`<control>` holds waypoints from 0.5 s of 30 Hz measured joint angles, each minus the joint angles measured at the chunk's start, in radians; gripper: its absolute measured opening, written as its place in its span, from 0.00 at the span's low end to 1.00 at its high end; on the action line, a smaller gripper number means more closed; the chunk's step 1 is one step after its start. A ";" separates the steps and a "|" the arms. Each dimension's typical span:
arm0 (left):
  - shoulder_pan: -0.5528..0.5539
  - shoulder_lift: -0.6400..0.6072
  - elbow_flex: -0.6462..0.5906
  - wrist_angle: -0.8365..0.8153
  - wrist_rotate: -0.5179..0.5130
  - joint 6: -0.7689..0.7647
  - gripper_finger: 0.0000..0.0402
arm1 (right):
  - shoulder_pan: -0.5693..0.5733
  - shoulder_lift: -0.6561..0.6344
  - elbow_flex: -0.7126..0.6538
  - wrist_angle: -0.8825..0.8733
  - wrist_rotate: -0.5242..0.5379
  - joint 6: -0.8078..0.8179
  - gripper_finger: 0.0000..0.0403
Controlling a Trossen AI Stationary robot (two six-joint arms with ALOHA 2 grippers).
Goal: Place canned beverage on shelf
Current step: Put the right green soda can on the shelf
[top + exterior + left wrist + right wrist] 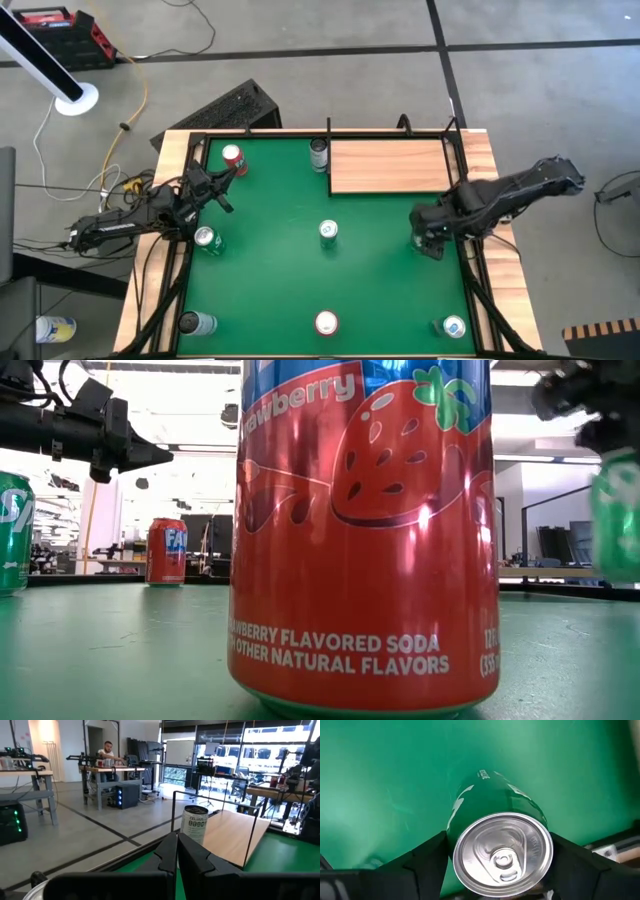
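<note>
Right wrist view shows your right tool (495, 870) straddling an upright green can (495, 830), fingers just beside it, grip unclear. Your left tool (222, 183) hangs closed, empty, near the counter's (270, 290) left edge.

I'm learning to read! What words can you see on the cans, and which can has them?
"STRAWBERRY FLAVORED SODA" and "OTHER NATURAL FLAVORS" on the big red can, low view; the first letters are cut off.
"berry", the end of a word, near that can's top.
"FA", cut off, on the far red can.
"CEL...", on the white can by the shelf; the rest is too small.
The green can between the right claw fingers: its writing is too skewed to read.
</note>
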 joint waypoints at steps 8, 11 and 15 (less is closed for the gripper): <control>0.000 0.000 0.000 -0.008 0.000 0.028 0.00 | -0.268 0.056 0.240 -0.048 0.104 -0.178 0.78; 0.000 0.000 0.000 -0.042 0.000 0.023 0.00 | -0.395 0.127 0.336 -0.041 0.109 -0.321 0.78; 0.000 0.000 0.000 -0.065 0.002 0.039 0.00 | -0.544 0.281 0.482 -0.022 0.108 -0.543 0.78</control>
